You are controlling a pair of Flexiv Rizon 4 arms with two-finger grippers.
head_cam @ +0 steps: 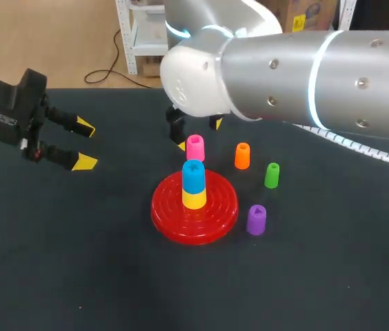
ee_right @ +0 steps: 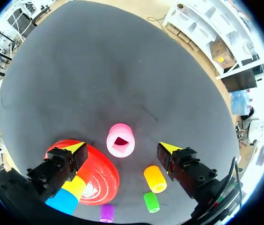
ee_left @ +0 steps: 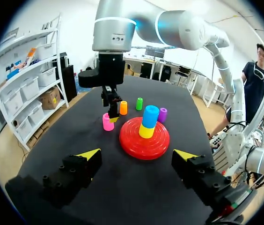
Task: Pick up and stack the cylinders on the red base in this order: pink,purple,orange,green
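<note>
Black cloth covered the table (head_cam: 77, 276). Over it the right gripper (ee_right: 122, 148) hung with fingers spread wide above the pink cylinder (head_cam: 195, 147), which stood ungripped on the cloth just beside the red base (head_cam: 174, 221). On that base a blue cylinder (head_cam: 193, 176) sat atop a yellow cylinder (head_cam: 194, 199). Near the base stood the orange cylinder (head_cam: 242, 156), green cylinder (head_cam: 272, 175) and purple cylinder (head_cam: 256, 220). Well apart, the left gripper (head_cam: 83, 144) hovered wide open, holding nothing.
</note>
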